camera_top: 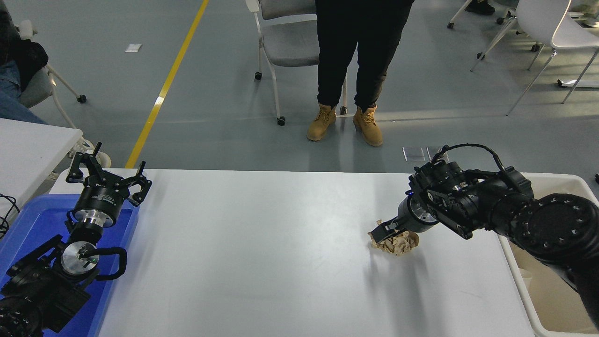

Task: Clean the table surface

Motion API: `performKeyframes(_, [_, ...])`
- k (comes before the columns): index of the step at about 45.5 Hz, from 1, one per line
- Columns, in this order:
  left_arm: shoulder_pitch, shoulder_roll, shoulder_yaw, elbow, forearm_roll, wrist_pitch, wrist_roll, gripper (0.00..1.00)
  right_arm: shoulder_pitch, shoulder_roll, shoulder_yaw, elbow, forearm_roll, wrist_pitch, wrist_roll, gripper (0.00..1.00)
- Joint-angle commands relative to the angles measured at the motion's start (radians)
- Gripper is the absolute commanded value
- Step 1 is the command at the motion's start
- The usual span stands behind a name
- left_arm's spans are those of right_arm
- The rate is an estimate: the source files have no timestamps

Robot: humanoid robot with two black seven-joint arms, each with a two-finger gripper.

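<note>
Crumpled brown paper [398,242] on matte white table surface [262,243].
</note>
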Motion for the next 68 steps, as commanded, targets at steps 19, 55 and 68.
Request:
performKeyframes(19, [0.0,0.0,0.0,0.001,0.0,0.0,0.0,1.0,-0.094,0.018,-0.001,-0.106,0.002,-0.119,0.0,0.83])
performKeyframes(55, [0.0,0.0,0.0,0.001,0.0,0.0,0.0,1.0,0.027,-0.075,0.129,-0.095,0.178,-0.128,0.1,0.0])
performKeyframes(68, [0.0,0.0,0.0,0.001,0.0,0.0,0.0,1.0,0.1,-0.249,0.389,-0.066,0.319,-0.088,0.104,0.0])
